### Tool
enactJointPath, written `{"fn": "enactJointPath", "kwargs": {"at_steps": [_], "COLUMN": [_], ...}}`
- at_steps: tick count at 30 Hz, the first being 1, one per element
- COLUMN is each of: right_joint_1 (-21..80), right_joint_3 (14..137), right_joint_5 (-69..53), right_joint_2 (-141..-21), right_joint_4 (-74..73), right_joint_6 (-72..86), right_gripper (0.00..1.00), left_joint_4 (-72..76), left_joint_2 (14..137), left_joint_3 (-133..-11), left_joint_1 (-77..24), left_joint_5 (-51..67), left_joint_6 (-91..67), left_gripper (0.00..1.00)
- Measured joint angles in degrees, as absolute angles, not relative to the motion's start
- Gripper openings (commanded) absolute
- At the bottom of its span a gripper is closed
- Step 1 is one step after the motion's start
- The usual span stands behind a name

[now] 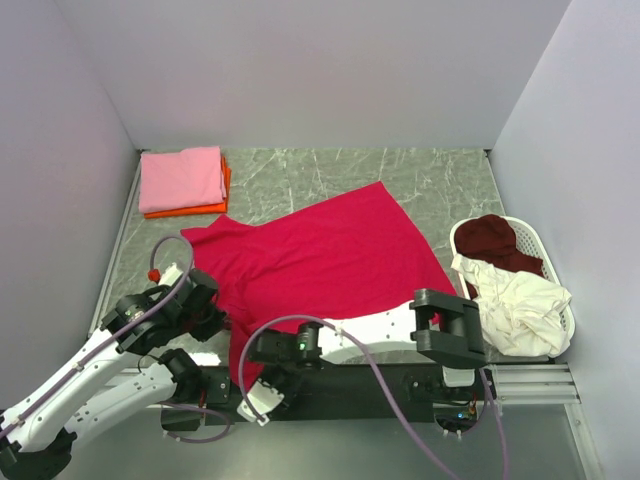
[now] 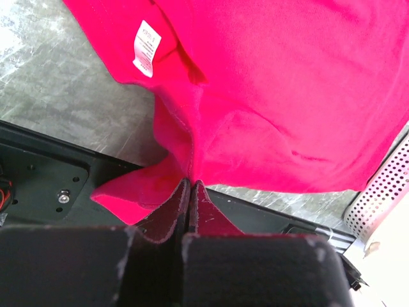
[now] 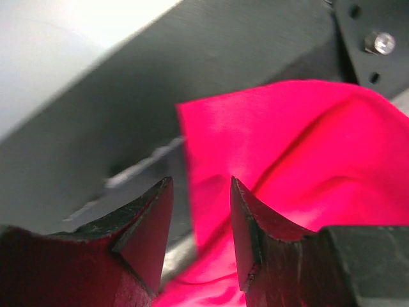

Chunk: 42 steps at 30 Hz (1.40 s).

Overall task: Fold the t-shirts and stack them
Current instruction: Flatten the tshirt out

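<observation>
A crimson t-shirt (image 1: 330, 260) lies spread across the table, its white neck label (image 2: 147, 48) showing in the left wrist view. My left gripper (image 1: 222, 318) (image 2: 190, 182) is shut on a pinch of the crimson fabric (image 2: 275, 96) near the collar, at the shirt's near left edge. My right gripper (image 1: 258, 390) (image 3: 201, 182) hangs open over the table's front edge. A loose corner of the shirt (image 3: 287, 147) lies just beyond its fingers, with nothing between them. A folded pink t-shirt (image 1: 182, 178) rests on a folded orange one (image 1: 190, 210) at the back left.
A white oval basket (image 1: 566, 322) at the right holds a maroon t-shirt (image 1: 500, 240) and a cream one (image 1: 515, 300). Grey walls close in the table on three sides. The black mounting plate (image 2: 45, 179) runs along the near edge.
</observation>
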<state>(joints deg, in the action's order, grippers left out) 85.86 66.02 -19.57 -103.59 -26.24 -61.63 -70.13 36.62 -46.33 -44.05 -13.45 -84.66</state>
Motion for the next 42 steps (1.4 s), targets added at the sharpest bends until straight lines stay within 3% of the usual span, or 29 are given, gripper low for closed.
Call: {"fn": "enactJointPath", "kwargs": {"at_steps": [6,11,15,18,26,32,34,36,38,39,41,42], "right_joint_1": [84.1,84.0,84.1,84.1,84.1,85.2,86.8,89.4,92.4,93.9,95.4,95.5], "right_joint_3": [68.4,69.0,69.7,70.2,70.1,68.2,66.1,62.7,58.8,56.8,53.9,52.8], "right_joint_5": [-18.9,-19.1,-19.5,-19.6,-21.1,-27.5,-29.3,-30.2,-30.5,-30.5,-30.5,-30.2], "right_joint_2": [-106.8,-107.3,-108.0,-108.2,-106.6,-96.2,-92.5,-89.9,-88.9,-88.9,-89.1,-88.9], "right_joint_4": [-26.2,-26.6,-27.7,-28.9,-30.8,-36.8,-38.3,-39.0,-39.4,-40.0,-41.2,-41.9], "right_joint_6": [-62.9,-63.6,-63.7,-63.5,-63.3,-64.6,-65.2,-65.6,-65.5,-65.5,-65.4,-65.2], "right_gripper": [0.45,0.36,0.12,0.01,0.00,0.00,0.00,0.02,0.04,0.08,0.16,0.25], "left_joint_4": [-70.1,-70.1,-69.8,-69.6,-69.1,-67.4,-66.7,-65.9,-64.9,-64.6,-63.9,-64.2], "left_joint_2": [36.5,36.5,36.5,36.5,36.6,36.8,36.8,36.8,36.7,36.7,36.2,35.9], "left_joint_3": [-46.3,-46.3,-46.3,-46.3,-46.3,-44.8,-43.8,-42.9,-42.3,-42.3,-42.5,-42.9], "left_joint_1": [-44.1,-44.1,-44.1,-44.1,-44.1,-44.1,-44.1,-44.1,-44.1,-44.1,-44.1,-44.1], "left_joint_5": [-13.8,-14.1,-14.4,-14.5,-14.4,-13.2,-12.2,-10.1,-7.4,-6.3,-4.1,-3.4], "left_joint_6": [-84.1,-83.5,-83.4,-83.4,-83.2,-83.1,-82.5,-81.0,-79.0,-78.2,-76.4,-75.5], "left_gripper": [0.00,0.00,0.00,0.01,0.00,0.05,0.19,0.43,0.58,0.72,0.84,0.96]}}
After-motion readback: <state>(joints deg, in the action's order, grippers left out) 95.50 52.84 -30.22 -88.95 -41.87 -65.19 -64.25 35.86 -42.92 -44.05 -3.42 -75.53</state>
